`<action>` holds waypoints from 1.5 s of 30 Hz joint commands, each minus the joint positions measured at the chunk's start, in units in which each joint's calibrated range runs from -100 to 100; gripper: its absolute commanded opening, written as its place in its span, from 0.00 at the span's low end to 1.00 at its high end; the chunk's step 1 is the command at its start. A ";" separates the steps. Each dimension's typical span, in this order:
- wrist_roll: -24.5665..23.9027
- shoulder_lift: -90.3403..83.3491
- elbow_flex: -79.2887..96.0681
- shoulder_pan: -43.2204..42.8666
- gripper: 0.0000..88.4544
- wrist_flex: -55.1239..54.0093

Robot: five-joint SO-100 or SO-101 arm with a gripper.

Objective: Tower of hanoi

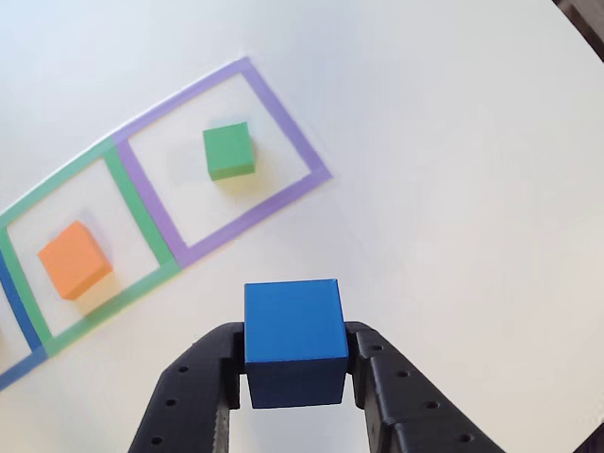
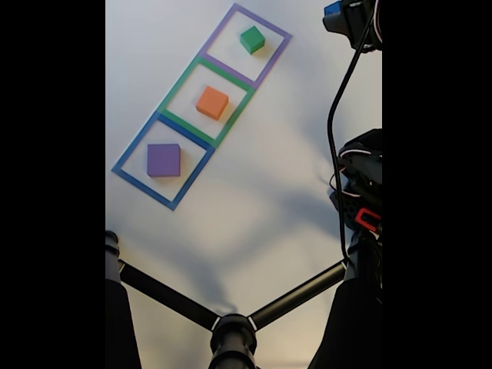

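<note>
Jaws of the gripper (image 1: 294,377) clench the blue cube (image 1: 293,321) on two flat sides; it seems light, stiff, slightly slippery.

In the other view, a saturated blue cube (image 1: 293,335) sits at the bottom centre of the frame, its top face brighter and its front face a darker navy in shade, between the matte black fingers of the end effector (image 1: 294,377). The green block (image 1: 229,150), upper left of centre, lies inside a lilac-purple tape square (image 1: 283,111). The orange block (image 1: 75,260), at the left edge, lies inside a green tape square (image 1: 142,200); a strip of blue tape (image 1: 19,304) crosses the lower left corner. The tabletop (image 1: 453,170) is plain white. In the fixed view, a purple block (image 2: 163,160) at centre left lies inside the blue outline, and a black cable (image 2: 338,123) runs down the right side.
</note>
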 commanded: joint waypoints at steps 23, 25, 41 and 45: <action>0.00 6.83 65.31 1.94 0.03 -92.32; 0.00 10.27 66.49 1.40 0.03 -98.06; 0.00 28.62 70.40 -5.23 0.03 -125.83; 0.00 32.87 69.40 -5.61 0.03 -129.31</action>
